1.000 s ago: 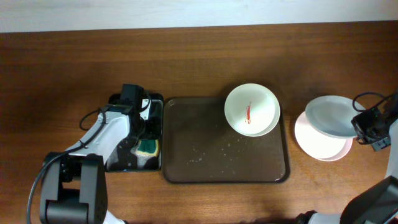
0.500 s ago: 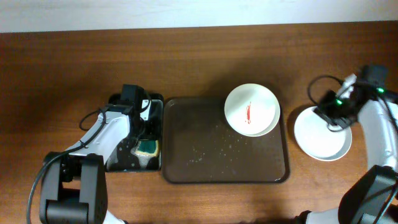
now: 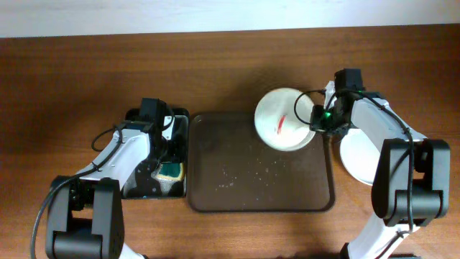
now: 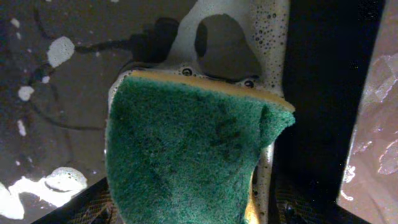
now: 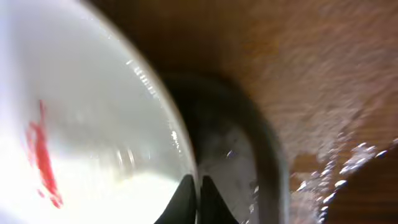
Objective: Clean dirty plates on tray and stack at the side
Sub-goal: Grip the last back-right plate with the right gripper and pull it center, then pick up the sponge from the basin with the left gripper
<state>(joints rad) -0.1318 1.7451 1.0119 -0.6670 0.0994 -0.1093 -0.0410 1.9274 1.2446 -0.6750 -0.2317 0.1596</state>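
Note:
A white plate (image 3: 282, 121) with a red smear at its centre sits tilted at the far right corner of the dark brown tray (image 3: 244, 173). My right gripper (image 3: 317, 121) is shut on the plate's right rim. In the right wrist view the fingers (image 5: 194, 188) pinch the rim of the plate (image 5: 74, 124) above the tray's edge (image 5: 249, 143). A stack of white plates (image 3: 357, 160) lies on the table right of the tray, partly hidden by my right arm. My left gripper (image 3: 167, 160) is down in the black sponge container and open over a green sponge (image 4: 186, 155).
The black sponge container (image 3: 144, 188) stands against the tray's left side and holds foamy water (image 4: 37, 186). Crumbs and wet spots lie on the tray floor (image 3: 251, 171). Brown wooden table lies all round.
My right gripper set a plate on the stack at the right, moved left to the tray and took hold of the smeared plate's rim. That plate has tilted and shifted slightly left. The left arm has not moved.

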